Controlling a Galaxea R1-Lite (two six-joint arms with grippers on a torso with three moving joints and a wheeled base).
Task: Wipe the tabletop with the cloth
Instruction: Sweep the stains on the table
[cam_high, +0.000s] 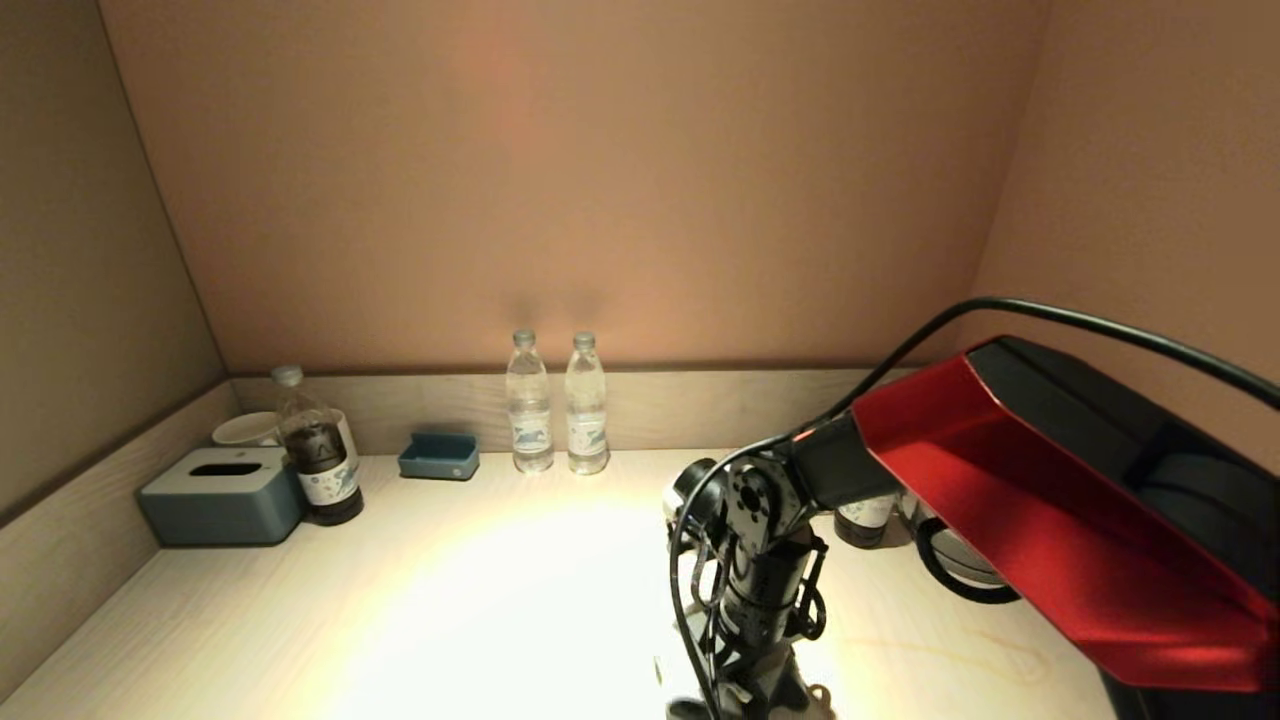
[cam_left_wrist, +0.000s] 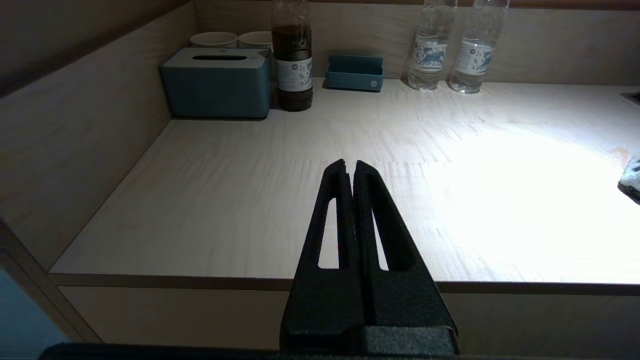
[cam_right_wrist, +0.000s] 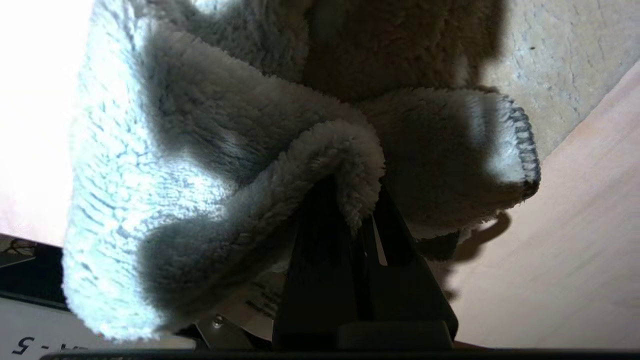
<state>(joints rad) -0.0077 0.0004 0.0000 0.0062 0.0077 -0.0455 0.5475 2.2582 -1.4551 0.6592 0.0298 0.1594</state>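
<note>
Tissue box (cam_high: 222, 495) sits far left on the tabletop (cam_high: 450, 600), dark bottle (cam_high: 318, 450) just beside it, probably touching; two water bottles (cam_high: 557, 405) stand behind centre.

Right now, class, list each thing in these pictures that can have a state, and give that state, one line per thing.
cloth: bunched, pinched in the right gripper
right gripper: shut on the cloth, low over the tabletop
left gripper: shut, empty, at the table's front edge
two water bottles: upright, capped, by the back wall
dark bottle: upright, capped
tissue box: no tissue showing at its slot
blue tray: contents cannot be seen
</note>
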